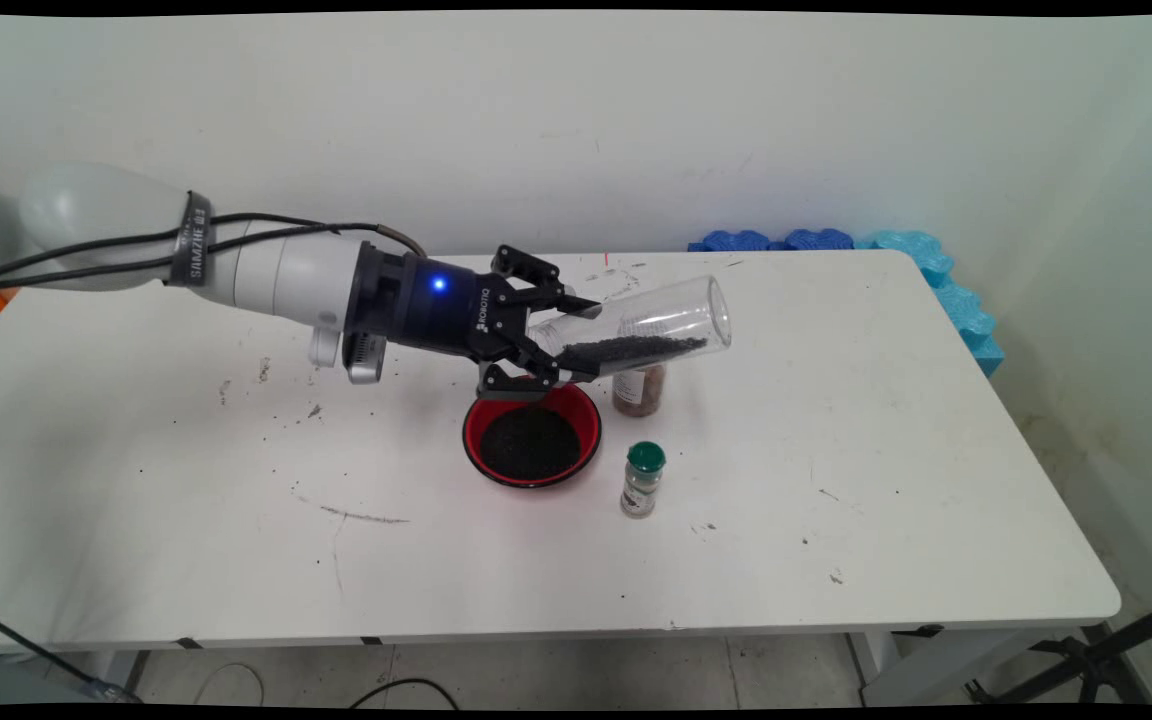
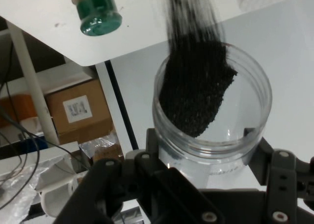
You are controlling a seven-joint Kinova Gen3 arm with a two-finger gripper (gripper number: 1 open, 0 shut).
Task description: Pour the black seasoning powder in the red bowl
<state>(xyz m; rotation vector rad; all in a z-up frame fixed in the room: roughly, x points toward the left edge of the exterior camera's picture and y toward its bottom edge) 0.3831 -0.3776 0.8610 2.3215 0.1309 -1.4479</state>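
Observation:
My gripper (image 1: 576, 340) is shut on a clear plastic jar (image 1: 671, 312), held tipped almost level above the table with its mouth to the left. Black grains (image 1: 636, 348) lie along the jar's lower side. Just below the fingers stands a red bowl (image 1: 469, 430) with a heap of black grains (image 1: 528, 442) in it. In the hand view the jar (image 2: 257, 106) sits between the fingers of the gripper (image 2: 203, 150), with the grains (image 2: 196, 96) piled against its wall.
A small spice jar with a green lid (image 1: 643, 480) (image 2: 99, 15) stands right of the bowl. A jar with brown contents (image 1: 639, 392) stands behind it, under the held jar. Blue foam pieces (image 1: 936, 270) line the table's far right corner.

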